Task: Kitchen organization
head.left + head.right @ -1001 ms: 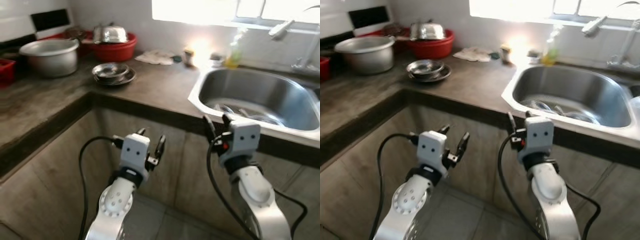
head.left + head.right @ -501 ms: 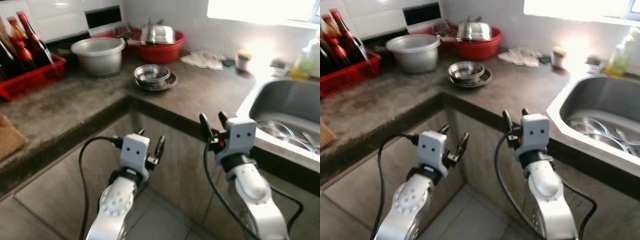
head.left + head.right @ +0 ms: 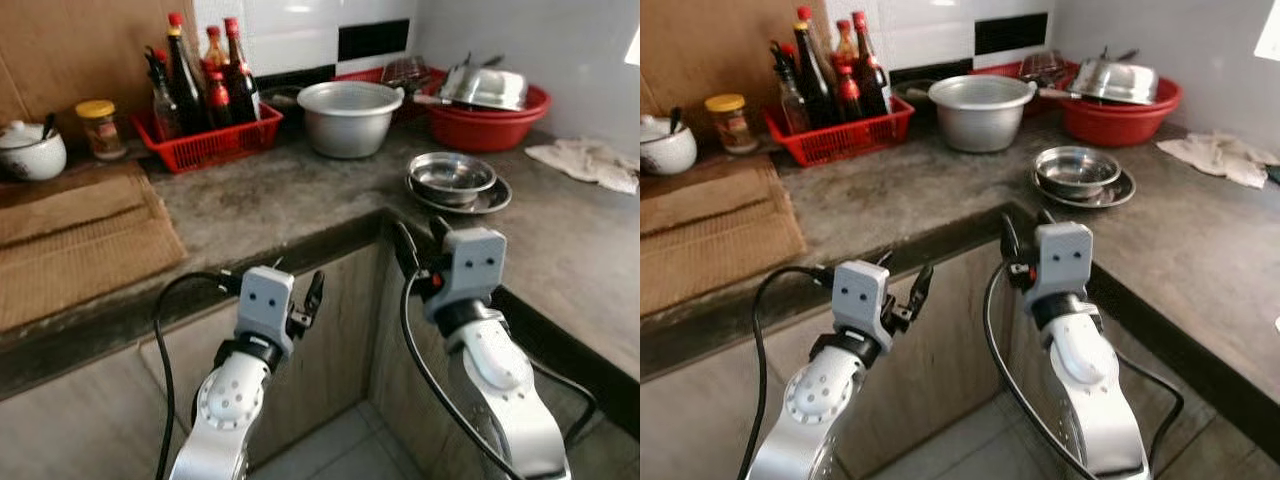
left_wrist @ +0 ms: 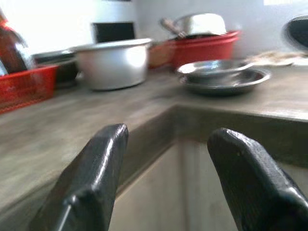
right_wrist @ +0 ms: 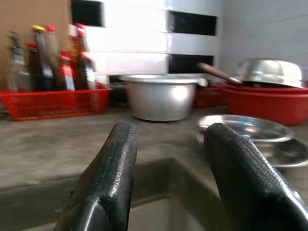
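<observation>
My view is swinging left off the sink, both my fingers (image 4: pixel 91 178) hanging apart and empty by the bench (image 3: pixel 300 195), where the stiff, slippery steel bowls (image 3: pixel 452 172) are waiting—best gripped by the rim.

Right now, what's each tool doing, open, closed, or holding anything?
Left tool: open, empty, held in front of the counter edge.
Right tool: open, empty, at the counter's corner.
</observation>
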